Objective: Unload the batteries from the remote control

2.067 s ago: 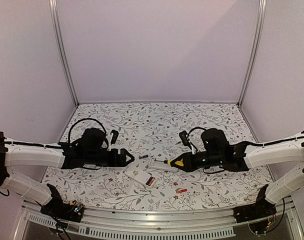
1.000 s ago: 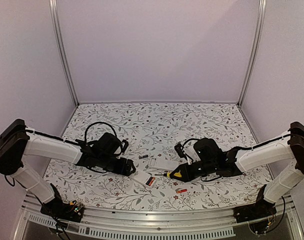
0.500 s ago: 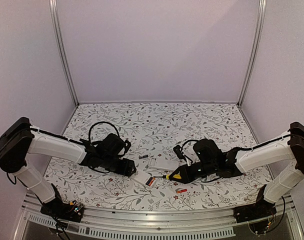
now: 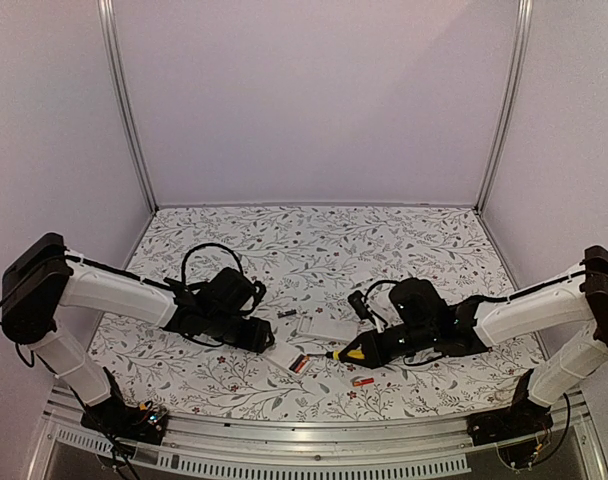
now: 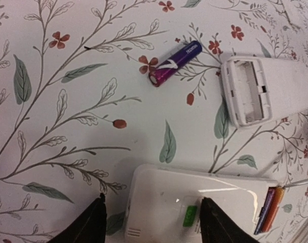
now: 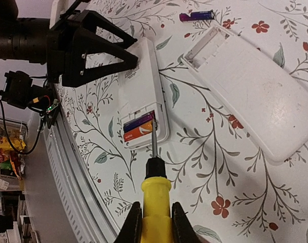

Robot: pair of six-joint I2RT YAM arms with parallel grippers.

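Floral-print table [image 4: 424,250]: all working items lie at its near middle, between the two arms.

Left gripper [image 4: 262,340]: down at the 9 o'clock end of the loaded remote control [image 4: 282,352], fingers spread to either side of that end. I cannot tell whether they touch the casing. Judgement: it is placed there to steady the remote while the other arm pries.

Right gripper [image 4: 374,349]: pinched tight on the yellow-handled screwdriver [image 6: 155,195], reaching in from 3 o'clock. The blade tip sits at the open compartment, against the two batteries [image 6: 138,127] lodged there, one dark purple and one red-orange. Judgement: the tool is held low and in line with the compartment to lever these cells out.

Second remote control [image 4: 326,328]: at roughly 1 o'clock from the loaded one, just beside it, its compartment open and bare.

Loose purple battery [image 5: 175,63]: on the table at 12 o'clock from the loaded remote, apart from both units.

Loose red-orange battery [image 4: 362,381]: at about 4 o'clock, nearer the table's front edge.

Status, as judged: two cells out, two to remove.

Changes against the earliest frame: both arms have dropped and drawn in toward the near edge. The left gripper has moved onto the loaded remote's end and its fingers have narrowed. The screwdriver tip has shifted from beside the second remote down to the loaded compartment. Remotes and loose cells appear unmoved.
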